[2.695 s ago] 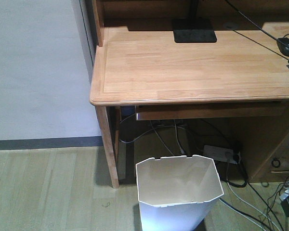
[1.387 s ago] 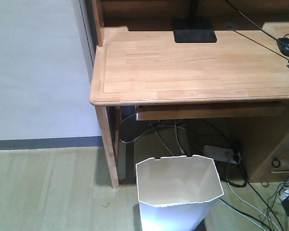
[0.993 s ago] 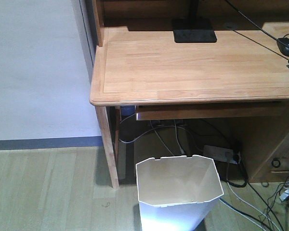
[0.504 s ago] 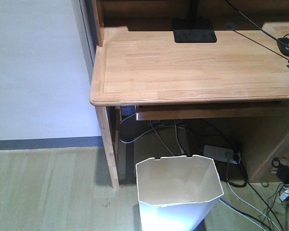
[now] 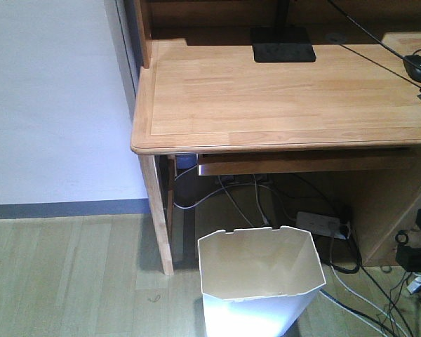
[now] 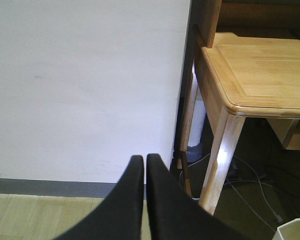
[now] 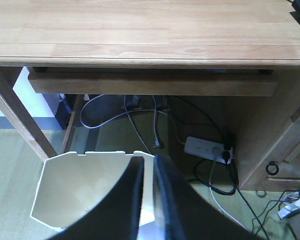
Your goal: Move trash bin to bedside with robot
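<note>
Your left hand (image 6: 141,158) has its two black fingers pressed together with nothing between them. It points at the white wall (image 6: 80,75), beside the front leg (image 6: 217,165) of the wooden surface (image 6: 260,65). Your right hand (image 7: 149,159) is drawn almost together too, with only a thin slit between the fingers and nothing in it. In its wrist view the tips lie over the far rim of the trash bin (image 7: 75,185).

The trash bin stands upright on the wooden floor (image 5: 70,274), its mouth open upward, just in front of the surface and right of that leg. Behind it, under the surface, a white power strip (image 5: 321,225) and loose cables (image 7: 135,125) lie on the floor.
</note>
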